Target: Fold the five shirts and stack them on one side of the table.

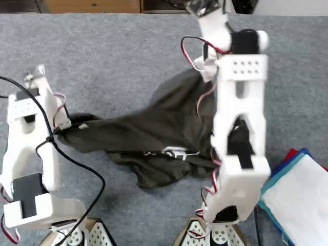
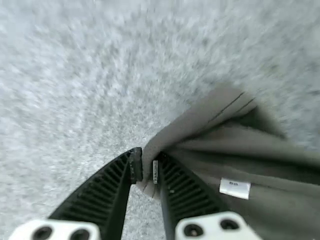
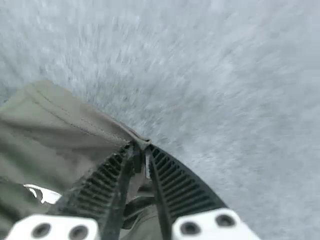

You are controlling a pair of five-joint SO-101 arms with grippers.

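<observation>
Shirt count: one loose shirt (image 1: 154, 138) is lying crumpled on the table (image 1: 102, 61). It is sitting near the stack (image 1: 302, 189) without touching it, on the side toward the left gripper (image 2: 145, 167).
Stack count: one stack is sitting at the table's near right corner, running past the edge of view. A white piece is lying on top, with blue and red edges peeking out beneath. How many pieces it is holding I cannot tell.
Gripper count: two, both gripping the shirt.
Left gripper: it is pinching a hem corner, jaws narrow on the cloth, at the shirt end farthest from the stack.
Right gripper: the right gripper (image 3: 141, 152) is clamping a fold of the shirt's edge, jaws almost together, farther back on the table than the stack.
Open room: bare grey table is stretching behind the stack and the shirt. A narrow strip is lying open between shirt and stack.
Shirt look: dark olive and wrinkled, it is bunching into a ridge between the two grips. A small white tag (image 2: 234, 188) is showing near the left grip, and a white print (image 1: 174, 151) is showing on the near folds.
</observation>
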